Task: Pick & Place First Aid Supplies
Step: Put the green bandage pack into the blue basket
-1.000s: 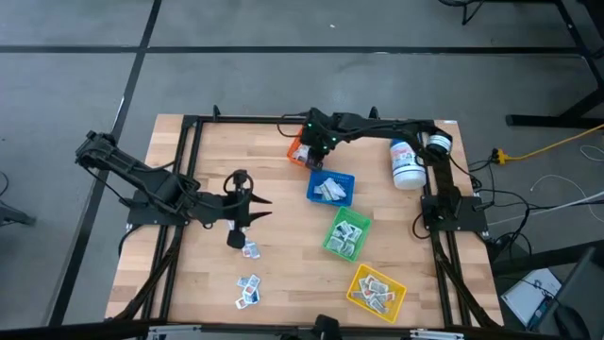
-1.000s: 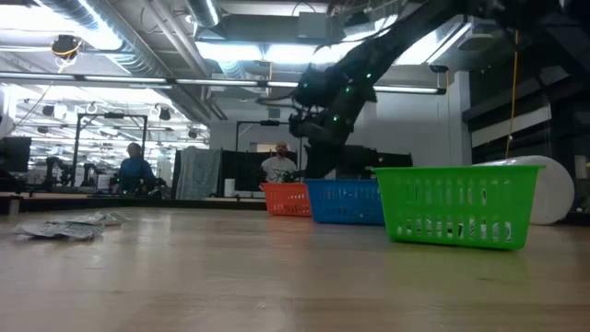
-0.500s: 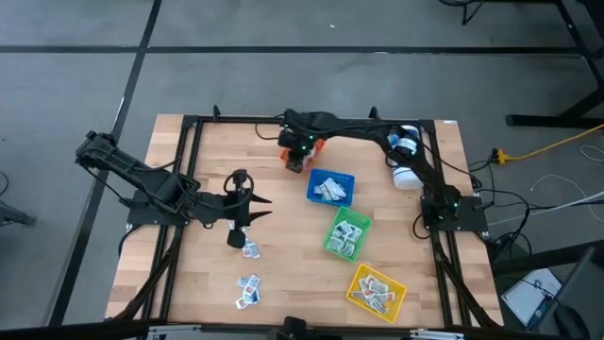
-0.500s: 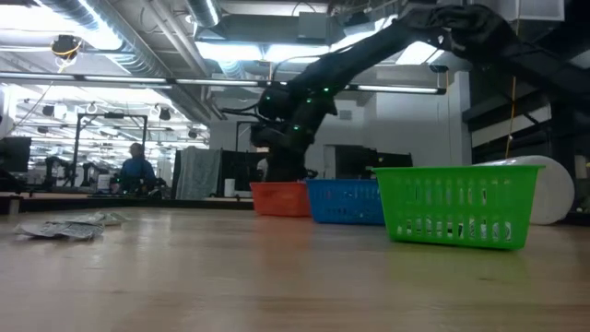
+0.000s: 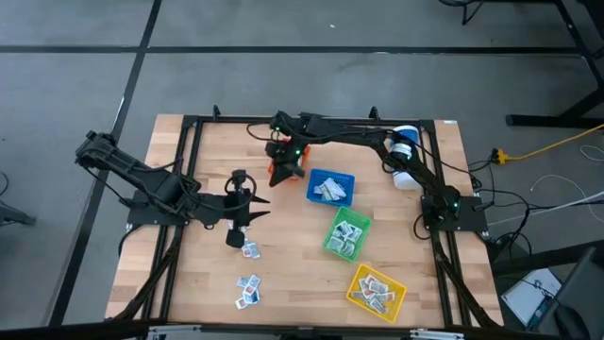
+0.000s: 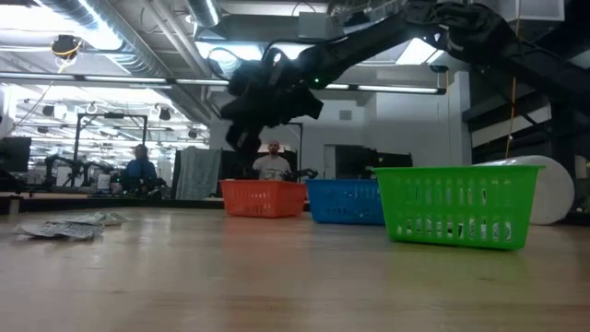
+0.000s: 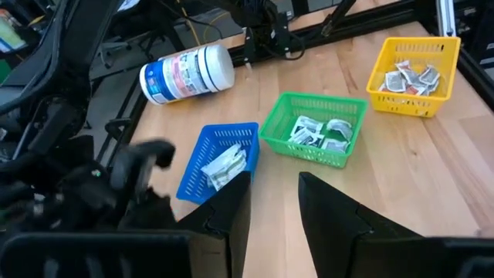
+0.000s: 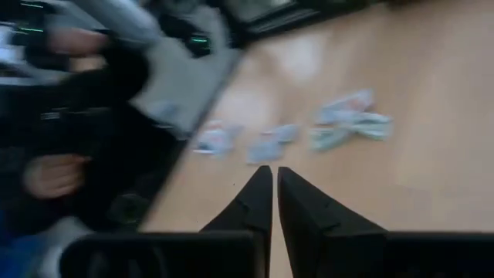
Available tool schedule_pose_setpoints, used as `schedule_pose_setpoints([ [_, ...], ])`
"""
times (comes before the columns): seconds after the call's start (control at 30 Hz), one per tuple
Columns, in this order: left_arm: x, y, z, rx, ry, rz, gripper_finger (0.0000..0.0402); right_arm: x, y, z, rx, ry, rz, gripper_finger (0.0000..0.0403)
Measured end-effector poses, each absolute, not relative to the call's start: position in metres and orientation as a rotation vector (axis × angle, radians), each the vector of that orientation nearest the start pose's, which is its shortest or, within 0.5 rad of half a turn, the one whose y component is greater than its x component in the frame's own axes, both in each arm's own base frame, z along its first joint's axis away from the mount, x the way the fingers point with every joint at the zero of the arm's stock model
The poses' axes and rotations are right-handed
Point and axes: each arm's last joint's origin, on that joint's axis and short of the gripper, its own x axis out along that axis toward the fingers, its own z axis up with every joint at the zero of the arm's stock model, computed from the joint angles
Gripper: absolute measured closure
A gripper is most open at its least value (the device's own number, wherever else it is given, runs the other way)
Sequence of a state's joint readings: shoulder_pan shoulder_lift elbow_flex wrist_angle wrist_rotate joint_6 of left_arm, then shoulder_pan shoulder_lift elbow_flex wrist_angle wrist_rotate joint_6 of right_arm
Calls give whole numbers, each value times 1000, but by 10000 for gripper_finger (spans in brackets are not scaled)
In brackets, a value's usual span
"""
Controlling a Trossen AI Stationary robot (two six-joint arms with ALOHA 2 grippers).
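Judging by the filled blue bin (image 5: 330, 188), green bin (image 5: 346, 234) and yellow bin (image 5: 377, 290), sorting is well along: loose packets (image 5: 248, 289) remain near the open, empty left gripper (image 5: 247, 214), while the right gripper (image 5: 283, 170), nearly closed and apparently empty, hangs over the orange bin (image 6: 263, 198).

Dark jointed arms (image 5: 354, 132), green lights

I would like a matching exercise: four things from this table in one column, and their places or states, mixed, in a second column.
Things:
1. canister
2. yellow bin
3. left claw
4. orange bin

Places or states:
A. open, nothing held
B. lying on its side
C. at the near end of the bin row
D. under the right arm

Pairs: 1-B, 2-C, 3-A, 4-D
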State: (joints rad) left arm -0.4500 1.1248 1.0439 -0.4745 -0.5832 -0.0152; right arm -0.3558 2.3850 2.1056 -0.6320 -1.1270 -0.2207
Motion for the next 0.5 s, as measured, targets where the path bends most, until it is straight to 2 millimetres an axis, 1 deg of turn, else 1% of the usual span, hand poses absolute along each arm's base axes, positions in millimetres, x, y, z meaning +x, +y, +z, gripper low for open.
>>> schedule_pose_setpoints([
  [0.07,216,-87,334,250,480,134,297,485,-151,217,466,589,847,377],
  [0.17,213,-86,336,230,473,133,297,469,-145,235,423,609,876,377],
  [0.23,208,-87,337,221,474,127,297,456,-139,247,375,676,851,377],
  [0.3,204,-88,339,212,473,119,297,446,-132,253,364,753,831,377],
  [0.43,198,-89,341,197,464,116,297,436,-115,266,395,834,839,377],
  [0.5,197,-91,342,200,459,120,297,431,-106,274,390,899,805,377],
])
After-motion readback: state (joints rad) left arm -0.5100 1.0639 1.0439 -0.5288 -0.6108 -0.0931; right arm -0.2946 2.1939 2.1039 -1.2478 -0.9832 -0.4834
